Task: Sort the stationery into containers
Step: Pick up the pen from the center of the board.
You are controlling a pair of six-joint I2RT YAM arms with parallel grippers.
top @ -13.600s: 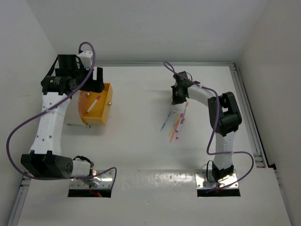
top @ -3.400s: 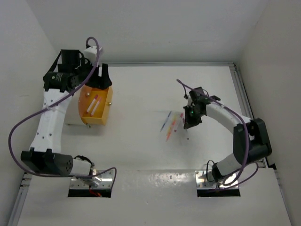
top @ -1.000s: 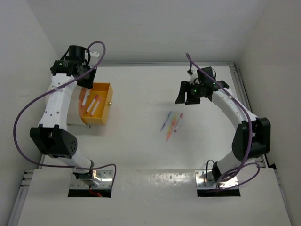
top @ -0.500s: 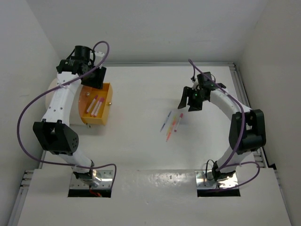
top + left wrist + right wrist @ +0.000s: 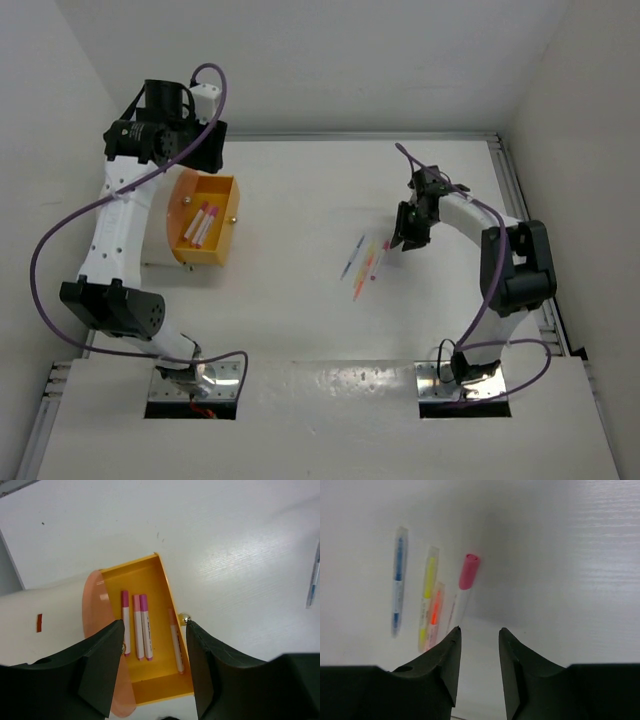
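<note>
Table space split the job: a white drum with its orange bin sat far left, while loose pens lay mid-table. The left claw hung above the bin, fingers apart and empty. The right claw hovered just beside the loose pens, likewise apart and empty. Picking seemed the step in hand; next, the right claw would probably need to drop over the pink-capped pen and close. The left wrist view alone showed three pink-white pens in the bin; the right wrist view alone separated the blue pen, yellow pen and orange pen.
</note>
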